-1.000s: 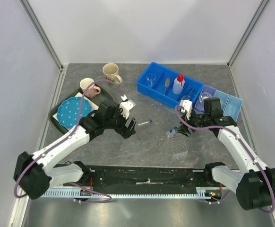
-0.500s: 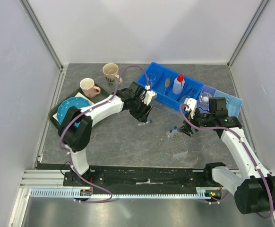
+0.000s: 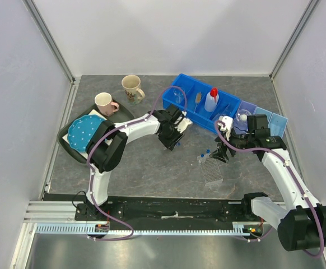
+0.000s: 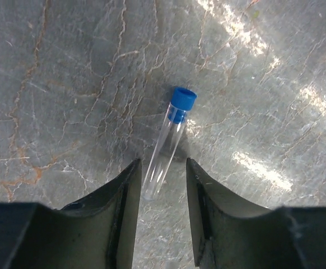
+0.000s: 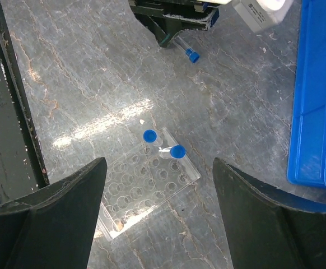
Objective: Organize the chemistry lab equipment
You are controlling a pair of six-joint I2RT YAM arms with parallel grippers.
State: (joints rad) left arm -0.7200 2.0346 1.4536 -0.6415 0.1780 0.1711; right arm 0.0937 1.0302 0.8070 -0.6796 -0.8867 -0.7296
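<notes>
Left gripper [image 4: 163, 165] narrow, unclamped, dark matte fingers [image 4: 124, 218] flanking base of slim clear cylindrical blue-capped tube [image 4: 173, 131] flat on veined grey table [image 4: 68, 84]

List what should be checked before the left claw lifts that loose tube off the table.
1. Tube sits between the fingers of the left claw: ok, its bottom end is in the gap.
2. Grip closed on the tube: not ok, a gap shows beside it.
3. Cap on: ok.
4. Rack has free holes: ok, only two standing tubes are in it.
5. Right claw clear of the rack: ok, it is open above it.
</notes>
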